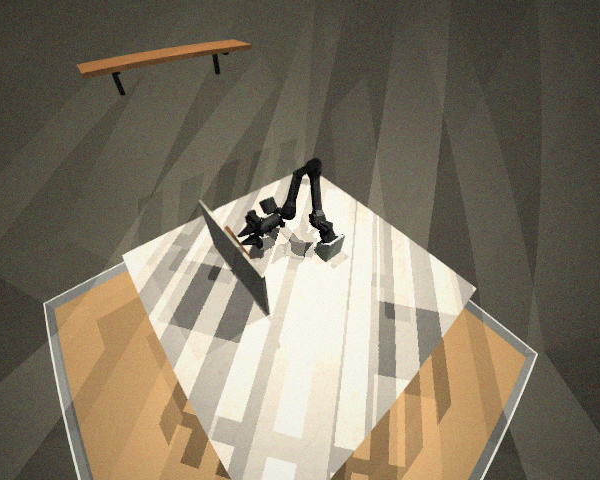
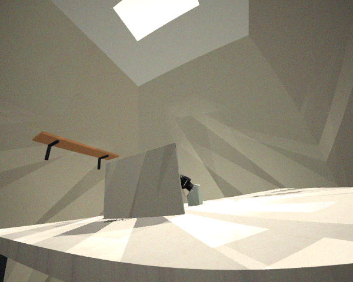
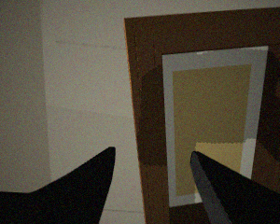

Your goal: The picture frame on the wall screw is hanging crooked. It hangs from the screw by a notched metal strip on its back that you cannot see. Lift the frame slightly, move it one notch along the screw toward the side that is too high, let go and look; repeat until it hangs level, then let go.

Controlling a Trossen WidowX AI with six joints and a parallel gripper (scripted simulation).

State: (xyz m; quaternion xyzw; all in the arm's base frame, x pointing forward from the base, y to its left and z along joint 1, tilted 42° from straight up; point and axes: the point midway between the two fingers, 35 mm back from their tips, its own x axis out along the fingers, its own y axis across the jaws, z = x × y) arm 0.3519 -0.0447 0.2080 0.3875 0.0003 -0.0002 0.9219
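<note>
My gripper (image 3: 153, 155) stands half open, holding nothing, straddling the picture frame (image 3: 151, 93) edge (near the tabletop's far corner). I'd back off squarely and check level.

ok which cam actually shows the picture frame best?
Wrist. The picture frame fills the right of the image face-on: brown border, grey mat, yellow picture, with the open hand astride its left side, not touching. Top shows only a thin orange edge against the wall panel. Exterior shows none of it; the panel hides it.
</note>
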